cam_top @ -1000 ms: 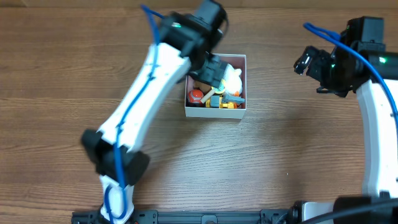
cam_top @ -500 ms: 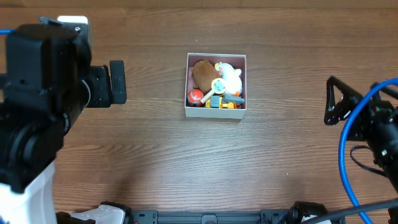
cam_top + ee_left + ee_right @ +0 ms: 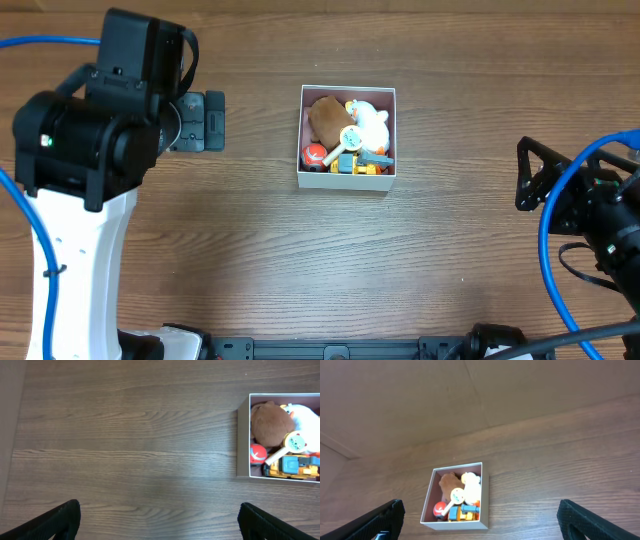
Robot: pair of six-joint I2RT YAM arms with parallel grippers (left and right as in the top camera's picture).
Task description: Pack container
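The container is a small square white box with a pink inside, at the table's middle back. It holds a brown plush, a white plush, a red ball, a round cream rattle and a blue-yellow truck. My left gripper is open and empty, well to the left of the box. My right gripper is open and empty, far to the right. The left wrist view shows the container at its right edge. The right wrist view shows the container ahead of the open fingers.
The wooden table top spreads around the box. A brown wall panel stands behind the table's far edge. The left arm's white link rises at the left and blue cables hang at the right.
My left arm has pulled back from over the container to the left side. My right arm has dropped from the back right to the lower right. The box and toys stay put.
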